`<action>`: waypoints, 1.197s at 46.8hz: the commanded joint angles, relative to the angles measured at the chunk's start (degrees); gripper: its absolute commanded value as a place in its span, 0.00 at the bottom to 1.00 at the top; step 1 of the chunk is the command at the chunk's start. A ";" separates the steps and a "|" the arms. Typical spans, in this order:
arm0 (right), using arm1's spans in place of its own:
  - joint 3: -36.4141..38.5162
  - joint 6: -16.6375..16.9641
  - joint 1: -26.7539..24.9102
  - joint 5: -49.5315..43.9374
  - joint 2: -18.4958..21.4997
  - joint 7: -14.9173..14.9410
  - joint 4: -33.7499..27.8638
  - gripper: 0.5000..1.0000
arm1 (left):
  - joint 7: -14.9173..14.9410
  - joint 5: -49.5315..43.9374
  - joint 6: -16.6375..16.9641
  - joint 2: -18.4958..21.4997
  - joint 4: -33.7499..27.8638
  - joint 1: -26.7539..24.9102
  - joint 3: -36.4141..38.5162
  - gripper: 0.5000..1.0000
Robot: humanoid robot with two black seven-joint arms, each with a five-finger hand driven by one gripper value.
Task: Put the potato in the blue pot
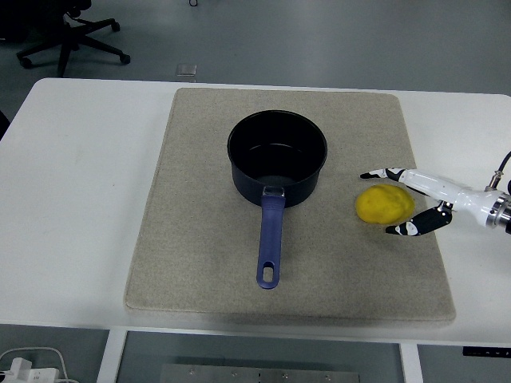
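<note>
On the right side of the mat [200,239], the potato [384,204] is lying just right of the pot [277,158], apart from it. Pot is sitting upright near mat centre, handle [270,243] pointing at the near table [80,199] edge. Nothing is visible in the pot.

Right hand [415,203] is reaching in from the right edge, fingers spread around the potato's right end: one finger [383,173] is lying just behind the potato, another tip [406,229] at its front-right. Hand is open, bracketing but not gripping; can't tell if tips are touching the potato. Potato is resting on the mat.

Left arm isn't showing. An office chair [72,32] is standing on the floor beyond the table, top left.
</note>
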 commanded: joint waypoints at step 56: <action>-4.31 1.26 6.14 1.25 -1.39 0.11 -1.77 0.00 | 0.00 0.00 0.00 0.00 0.00 -0.03 0.00 0.99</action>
